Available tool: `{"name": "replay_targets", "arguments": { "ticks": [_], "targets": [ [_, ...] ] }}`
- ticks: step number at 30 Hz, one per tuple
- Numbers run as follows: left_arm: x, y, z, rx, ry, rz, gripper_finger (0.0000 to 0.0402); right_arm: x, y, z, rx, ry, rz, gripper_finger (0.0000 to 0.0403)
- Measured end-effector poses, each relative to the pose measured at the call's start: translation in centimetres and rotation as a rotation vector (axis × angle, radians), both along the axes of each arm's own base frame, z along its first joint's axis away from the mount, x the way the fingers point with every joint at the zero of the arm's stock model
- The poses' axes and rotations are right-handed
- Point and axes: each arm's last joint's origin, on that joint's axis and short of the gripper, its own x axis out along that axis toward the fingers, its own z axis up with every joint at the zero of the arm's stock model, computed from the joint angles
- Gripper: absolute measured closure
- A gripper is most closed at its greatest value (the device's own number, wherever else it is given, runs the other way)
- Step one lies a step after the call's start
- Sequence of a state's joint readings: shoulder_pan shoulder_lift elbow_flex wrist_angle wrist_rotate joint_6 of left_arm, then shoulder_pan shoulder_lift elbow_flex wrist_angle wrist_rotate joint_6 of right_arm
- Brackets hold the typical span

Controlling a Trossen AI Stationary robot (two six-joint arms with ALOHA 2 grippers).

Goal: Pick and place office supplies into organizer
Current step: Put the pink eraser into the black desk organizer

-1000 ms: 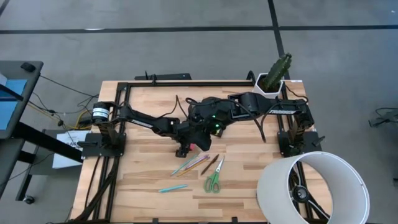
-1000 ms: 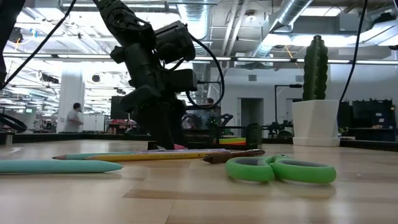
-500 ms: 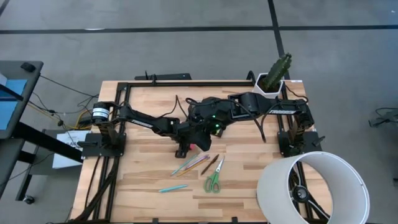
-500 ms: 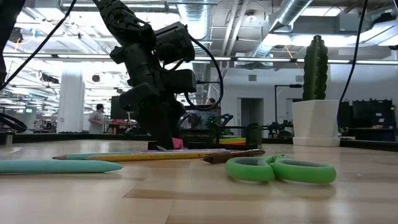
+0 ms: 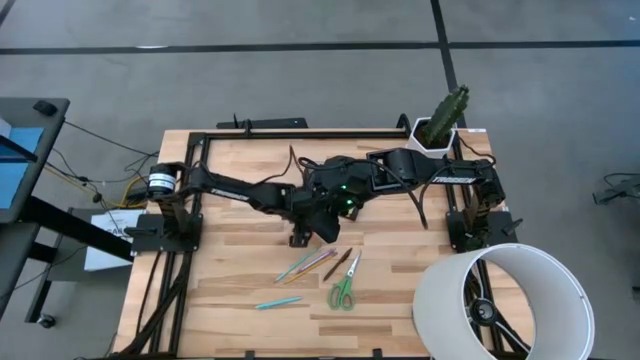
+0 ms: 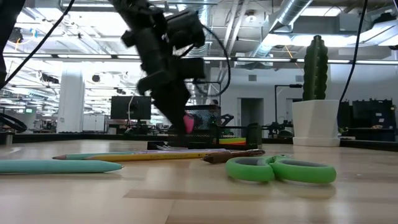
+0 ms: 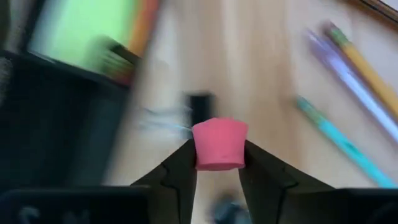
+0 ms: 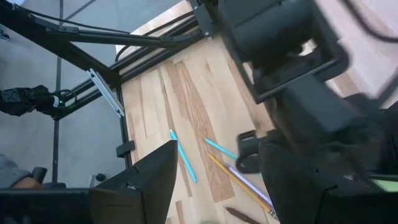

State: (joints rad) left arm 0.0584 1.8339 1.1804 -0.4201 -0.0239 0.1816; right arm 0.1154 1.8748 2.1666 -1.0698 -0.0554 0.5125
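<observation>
Pink-red block [image 7: 219, 144] sits clamped between left gripper [image 7: 217, 163] fingers, lifted off table beside organizer [image 6: 205, 122]. We judge step in hand as carry to organizer's low tray: we keep block level, clear organizer wall, release only once over tray. Pens [image 5: 312, 263] and scissors [image 5: 343, 289] lie on table in front of organizer. Right gripper [image 8: 217, 165] hovers over organizer, fingers spread wide, holding nothing.

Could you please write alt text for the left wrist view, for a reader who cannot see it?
The left gripper holds a small pink-red block between its two dark fingers above the wooden table. Beyond lie a teal pen and a yellow pencil; a lime-green sticky note pad sits in the black organizer.
</observation>
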Motion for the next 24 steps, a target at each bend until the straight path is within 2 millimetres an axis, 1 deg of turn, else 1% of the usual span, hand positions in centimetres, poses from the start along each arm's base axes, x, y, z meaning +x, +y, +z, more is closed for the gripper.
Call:
{"name": "replay_targets", "arguments": {
  "ticks": [2,4,8,10,13,18,21,24],
  "targets": [
    [0.6,0.7,1.3,0.068,-0.019,0.002,0.0302,0.0,0.0,0.0,0.000,0.000,0.000,0.0184],
    [0.9,1.6,2.2,0.129,-0.031,0.010,0.0298,0.0,0.0,0.0,0.000,0.000,0.000,0.0184],
    [0.7,3.7,2.6,0.198,0.001,0.041,0.0293,0.0,0.0,0.0,0.000,0.001,0.001,0.0184],
    [0.3,4.7,2.3,0.195,0.038,0.056,0.0292,0.0,0.0,0.0,-0.001,0.004,0.001,0.0184],
    [0.0,6.0,1.2,0.186,0.094,0.107,0.0292,-0.1,0.0,-0.1,-0.001,0.007,0.001,0.0184],
    [0.2,6.7,-0.1,0.177,0.118,0.132,0.0286,0.0,0.0,0.0,-0.020,-0.002,0.020,0.0184],
    [0.2,6.7,-0.2,0.163,0.119,0.127,0.0264,0.0,0.0,0.0,-0.024,-0.004,0.024,0.0184],
    [0.3,6.6,-0.1,0.162,0.105,0.139,0.0229,0.0,0.0,0.0,-0.024,-0.003,0.024,0.0184]
  ]
}}
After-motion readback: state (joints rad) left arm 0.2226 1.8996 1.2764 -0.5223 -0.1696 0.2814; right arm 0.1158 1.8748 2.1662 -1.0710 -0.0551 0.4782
